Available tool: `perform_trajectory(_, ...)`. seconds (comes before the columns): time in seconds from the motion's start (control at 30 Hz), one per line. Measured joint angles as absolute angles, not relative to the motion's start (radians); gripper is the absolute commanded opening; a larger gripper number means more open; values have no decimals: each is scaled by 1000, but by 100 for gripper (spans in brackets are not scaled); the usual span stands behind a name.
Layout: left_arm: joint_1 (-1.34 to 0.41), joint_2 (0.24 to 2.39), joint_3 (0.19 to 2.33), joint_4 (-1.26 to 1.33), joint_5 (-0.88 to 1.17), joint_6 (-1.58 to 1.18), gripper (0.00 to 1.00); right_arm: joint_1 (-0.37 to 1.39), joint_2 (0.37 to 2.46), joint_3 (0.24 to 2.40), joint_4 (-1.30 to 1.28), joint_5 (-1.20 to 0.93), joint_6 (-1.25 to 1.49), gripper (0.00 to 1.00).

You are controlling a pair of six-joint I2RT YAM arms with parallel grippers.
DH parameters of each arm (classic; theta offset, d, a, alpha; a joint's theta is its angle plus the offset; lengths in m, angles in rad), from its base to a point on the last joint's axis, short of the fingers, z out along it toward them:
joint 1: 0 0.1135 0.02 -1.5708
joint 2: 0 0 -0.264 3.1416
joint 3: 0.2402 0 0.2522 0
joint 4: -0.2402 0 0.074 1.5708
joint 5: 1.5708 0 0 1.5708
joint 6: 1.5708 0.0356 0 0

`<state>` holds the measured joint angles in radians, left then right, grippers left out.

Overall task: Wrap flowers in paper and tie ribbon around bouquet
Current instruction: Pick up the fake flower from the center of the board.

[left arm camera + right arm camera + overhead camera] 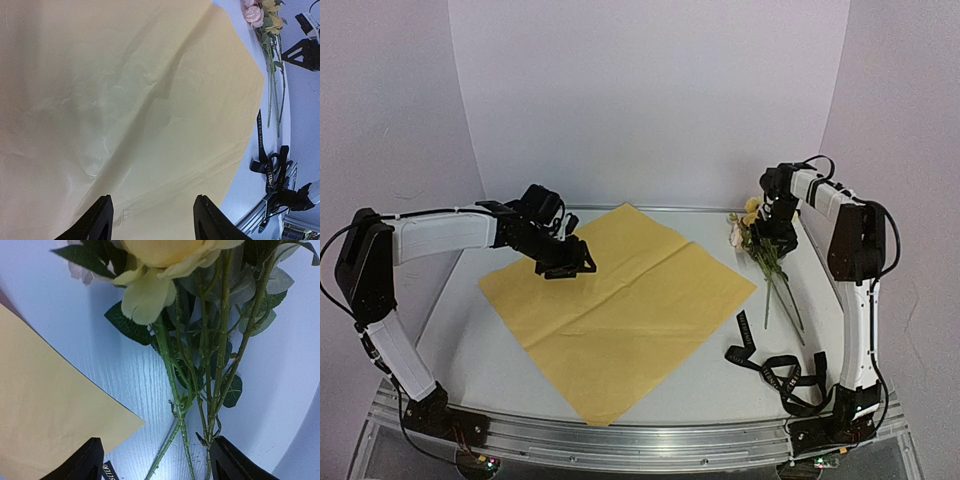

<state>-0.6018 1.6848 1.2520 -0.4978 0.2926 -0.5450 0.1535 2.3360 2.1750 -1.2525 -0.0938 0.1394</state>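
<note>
The paper (620, 300) lies flat on the table as a diamond, yellow face up, with fold creases. My left gripper (570, 262) hovers open over its upper left part; in the left wrist view its jaws (153, 200) stand apart above the bare paper (125, 100). The flowers (760, 240) lie at the back right, blooms away, stems toward me. My right gripper (772, 240) is down over them, open, and its jaws (157, 440) straddle the green stems (220, 365) below a yellow bloom (165, 255). The ribbon (770, 365) lies loosely coiled at the front right.
A corner of the paper (45, 405) and an end of the ribbon (107, 471) lie just left of the stems. The table's metal front rail (640, 440) runs between the arm bases. Flat white panels close off the back and sides.
</note>
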Motion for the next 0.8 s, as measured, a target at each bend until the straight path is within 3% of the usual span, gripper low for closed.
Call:
perform_trajectory(0.13,-597,1685,1265,-498,313,-533,57,134,2343,2180,-1294,-112,212,89)
perform_trajectory(0.3,-591,1685,1272,-497,332,-523,57,115,2379,2182,-1316,-144,297,90)
perform_trajectory(0.8,-583,1690,1275,-496,374,-523,55,112,2492,2209,-1329,-196,524,55)
